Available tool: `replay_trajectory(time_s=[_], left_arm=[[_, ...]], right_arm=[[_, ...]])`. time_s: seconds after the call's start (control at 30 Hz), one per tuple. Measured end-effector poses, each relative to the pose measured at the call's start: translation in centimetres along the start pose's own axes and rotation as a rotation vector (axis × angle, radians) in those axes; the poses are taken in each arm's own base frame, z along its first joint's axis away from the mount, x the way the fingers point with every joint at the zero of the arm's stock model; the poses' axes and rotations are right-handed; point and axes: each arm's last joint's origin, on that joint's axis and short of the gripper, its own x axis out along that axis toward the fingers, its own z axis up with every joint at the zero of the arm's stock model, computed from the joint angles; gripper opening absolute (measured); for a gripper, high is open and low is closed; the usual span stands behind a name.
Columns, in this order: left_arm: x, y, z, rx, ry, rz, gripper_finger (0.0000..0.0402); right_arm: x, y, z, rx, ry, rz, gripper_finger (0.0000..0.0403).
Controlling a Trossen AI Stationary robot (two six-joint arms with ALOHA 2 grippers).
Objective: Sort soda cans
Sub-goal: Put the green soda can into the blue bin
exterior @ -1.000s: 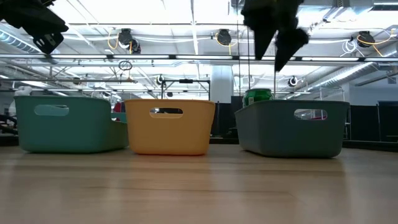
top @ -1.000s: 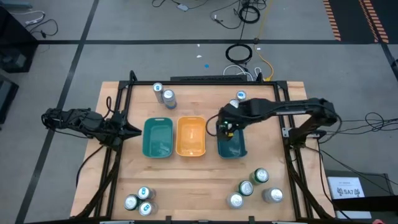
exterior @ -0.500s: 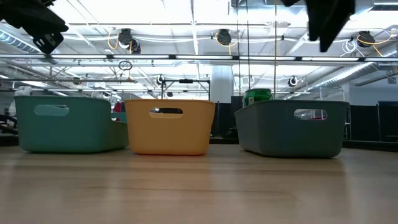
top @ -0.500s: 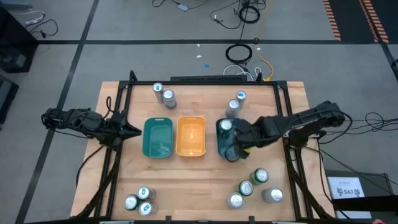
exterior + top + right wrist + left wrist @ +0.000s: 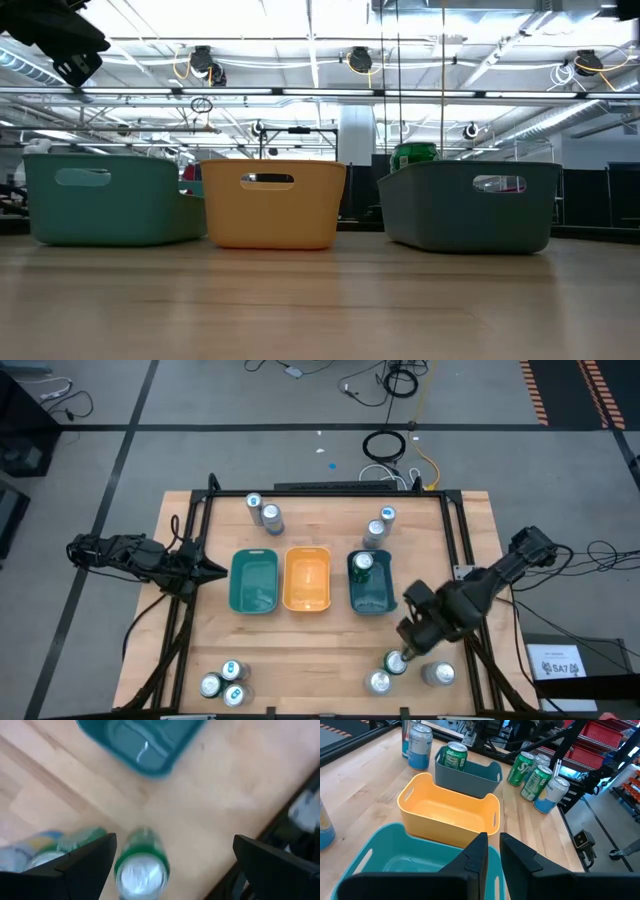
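Soda cans stand upright in groups on the wooden table. A green one (image 5: 362,563) stands inside the dark-green tray (image 5: 380,598), its top showing over the wall (image 5: 414,155). My right gripper (image 5: 413,642) hangs open above the near-right group (image 5: 397,662), fingers pointing down. In its wrist view a green can (image 5: 141,867) stands below, between the spread fingers (image 5: 85,865) and apart from them. My left gripper (image 5: 207,570) waits slightly open at the table's left edge, raised beside the teal tray (image 5: 254,581); its fingers (image 5: 481,857) point across the trays.
The teal, yellow (image 5: 308,579) and dark-green trays stand in a row at mid-table. More cans stand at far left (image 5: 271,517), far right (image 5: 374,530) and near left (image 5: 231,670). Black frame rails (image 5: 462,550) run along the table's edges.
My right gripper has swung from above the dark-green tray toward the table's near right corner, over the cans there. It rolled about its pointing line on the way and stayed open. It left the low view. The green can in the tray has kept still.
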Motion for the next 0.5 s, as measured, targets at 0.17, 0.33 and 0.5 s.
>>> replay_trajectory(time_s=[0.17,0.33,0.5], left_arm=[[0.0,0.0,0.0,0.0,0.0,0.001,0.0059],[0.0,0.0,0.0,0.0,-0.001,0.0,0.0059],[0.0,0.0,0.0,-0.001,0.0,0.0,0.0059]], right_arm=[[-0.4,0.1,-2.3,0.122,0.022,0.024,0.0391],[0.3,0.0,-4.0,0.184,0.016,0.02,0.0391],[2.5,0.9,-5.3,0.191,0.061,0.08,0.0391]])
